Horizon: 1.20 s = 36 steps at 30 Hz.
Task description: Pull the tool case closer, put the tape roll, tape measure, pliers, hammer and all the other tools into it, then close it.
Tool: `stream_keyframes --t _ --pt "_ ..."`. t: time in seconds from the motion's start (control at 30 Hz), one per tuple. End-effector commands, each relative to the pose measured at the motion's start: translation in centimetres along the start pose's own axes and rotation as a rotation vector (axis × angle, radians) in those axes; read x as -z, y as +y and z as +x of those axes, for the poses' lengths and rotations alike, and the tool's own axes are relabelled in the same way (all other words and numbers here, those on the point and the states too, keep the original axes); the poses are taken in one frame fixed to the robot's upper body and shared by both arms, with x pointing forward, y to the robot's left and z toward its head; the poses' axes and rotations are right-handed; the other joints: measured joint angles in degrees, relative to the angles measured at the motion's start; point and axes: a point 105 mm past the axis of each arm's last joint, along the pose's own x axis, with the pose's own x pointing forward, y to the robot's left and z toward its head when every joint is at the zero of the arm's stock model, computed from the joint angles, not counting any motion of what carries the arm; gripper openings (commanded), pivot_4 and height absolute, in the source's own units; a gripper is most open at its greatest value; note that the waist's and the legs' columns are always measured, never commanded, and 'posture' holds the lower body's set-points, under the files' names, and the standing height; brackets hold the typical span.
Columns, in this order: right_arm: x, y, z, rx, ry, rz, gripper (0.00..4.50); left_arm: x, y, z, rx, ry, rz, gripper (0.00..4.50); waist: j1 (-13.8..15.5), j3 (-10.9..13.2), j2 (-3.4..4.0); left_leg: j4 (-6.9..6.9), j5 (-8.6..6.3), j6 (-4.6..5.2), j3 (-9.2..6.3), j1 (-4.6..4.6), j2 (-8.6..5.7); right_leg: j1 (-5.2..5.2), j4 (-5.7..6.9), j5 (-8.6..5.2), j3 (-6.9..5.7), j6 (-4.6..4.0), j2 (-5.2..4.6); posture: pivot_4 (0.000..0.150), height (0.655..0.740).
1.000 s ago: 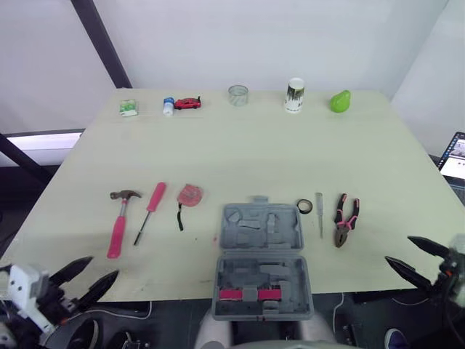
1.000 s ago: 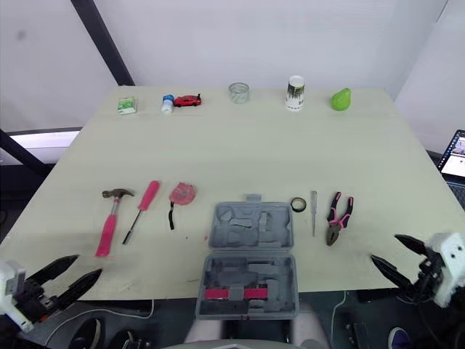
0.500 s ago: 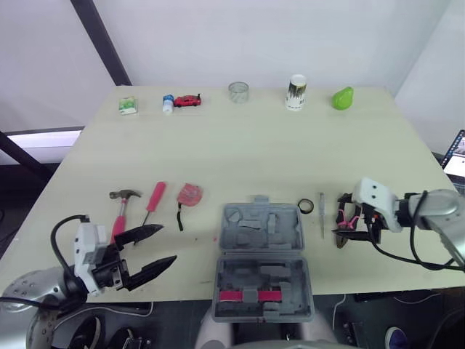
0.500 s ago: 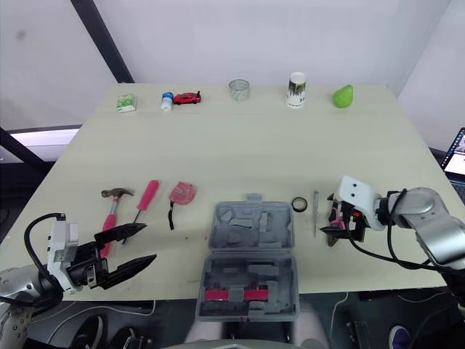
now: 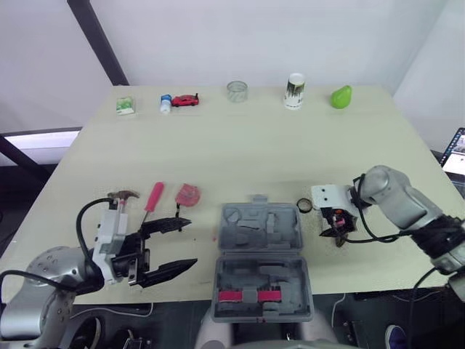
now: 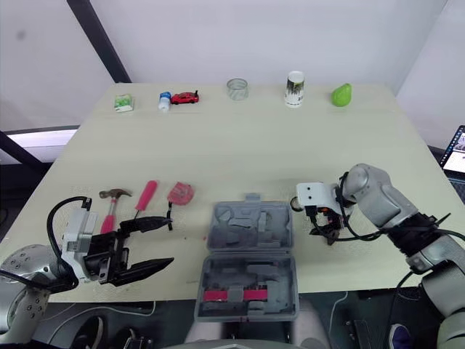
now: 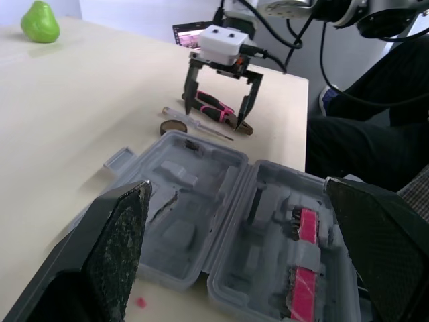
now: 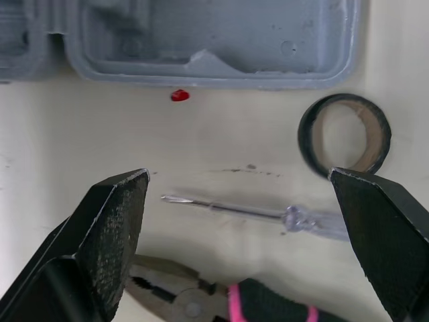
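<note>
The grey tool case (image 5: 263, 258) lies open at the table's near edge, its lid away from me. My left gripper (image 5: 193, 242) is open just left of the case, its fingers pointing at it. Behind that arm lie the pink hammer (image 5: 125, 195), the pink screwdriver (image 5: 152, 198) and the pink tape measure (image 5: 189, 194). Right of the case are the black tape roll (image 8: 344, 135), a clear-handled screwdriver (image 8: 268, 213) and the pink-handled pliers (image 7: 221, 111). My right gripper (image 7: 214, 119) hangs open over the screwdriver and the pliers, pointing down, nothing held.
Along the far edge stand a green box (image 5: 125, 106), a small bottle (image 5: 166, 104), a red toy car (image 5: 187, 100), a glass (image 5: 237, 91), a white can (image 5: 294, 91) and a green pear (image 5: 340, 97). A laptop (image 5: 455, 153) sits off the table's right.
Both arms came up from the near edge. My left gripper moved right toward the case. My right gripper swung in over the pliers, then slid left above the clear screwdriver.
</note>
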Motion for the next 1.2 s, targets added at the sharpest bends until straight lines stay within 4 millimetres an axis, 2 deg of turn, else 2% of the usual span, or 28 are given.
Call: stream_keyframes --t 0.03,0.3,0.53,0.67,0.77,0.8,0.83,0.97,1.2 --pt "-0.4 -0.5 0.0 0.004 0.023 -0.034 4.50 -0.7 -0.2 0.3 0.028 -0.007 0.025 4.43 0.00 0.00 0.00 0.00 0.00 0.00 0.00 0.00 0.00 0.00 0.00 0.00 0.00 0.00 0.00 0.150 0.7400" --pt "-1.5 -1.4 1.2 0.014 0.060 -0.088 4.50 -1.2 -0.2 0.2 0.044 -0.046 0.034 4.43 -0.04 0.04 0.07 0.00 0.00 0.00 0.01 -0.01 0.00 -0.01 0.00 0.00 0.00 0.00 0.00 0.150 0.7400" --pt "-1.4 -2.7 1.8 0.027 0.112 -0.077 4.50 -1.6 0.1 0.2 0.034 -0.078 0.038 4.43 -0.09 0.06 0.10 0.00 0.00 0.00 0.02 -0.01 0.00 -0.01 0.01 0.00 0.00 0.00 0.01 0.150 0.7400" --pt "-1.1 -2.7 2.1 -0.003 0.136 -0.060 4.50 -1.7 0.3 0.3 0.026 -0.081 0.053 4.43 -0.05 0.07 0.11 0.00 0.00 0.00 0.01 -0.01 0.00 -0.01 0.01 0.00 0.00 0.00 0.01 0.150 0.7400" --pt "-1.1 -2.8 2.3 -0.009 0.139 -0.059 3.23 -1.9 0.5 0.3 0.015 -0.087 0.074 4.50 -0.08 0.07 0.11 0.00 0.00 0.00 0.01 -0.01 0.00 -0.01 0.01 0.00 0.00 0.00 0.01 0.150 0.7400" --pt "-1.1 -2.8 2.3 -0.009 0.139 -0.058 2.50 -2.0 0.6 0.4 0.013 -0.088 0.079 4.50 -0.08 0.07 0.11 0.00 0.00 -0.01 0.00 -0.01 0.00 -0.01 0.02 0.00 0.00 0.00 0.01 0.150 0.7400" --pt "-1.1 -2.8 2.4 -0.009 0.140 -0.058 2.23 -2.0 0.6 0.4 0.012 -0.088 0.082 4.50 -0.08 0.07 0.11 0.00 0.00 0.00 0.00 -0.01 0.00 -0.01 0.02 0.00 0.00 0.00 0.01 0.150 0.7400" --pt "-1.0 -2.7 2.4 -0.008 0.143 -0.057 0.13 -2.0 0.8 0.6 0.011 -0.088 0.088 4.50 -0.10 0.07 0.11 0.00 0.00 0.00 0.01 -0.01 0.00 -0.01 0.02 0.01 0.00 0.00 0.01 0.150 0.7400" --pt "0.0 -3.1 0.3 0.019 0.169 -0.047 0.06 -2.0 1.1 1.0 0.017 -0.092 0.110 4.50 0.06 0.08 0.13 0.01 0.00 -0.01 0.01 -0.04 -0.01 -0.01 0.00 0.01 -0.01 0.01 0.00 0.150 0.7400"
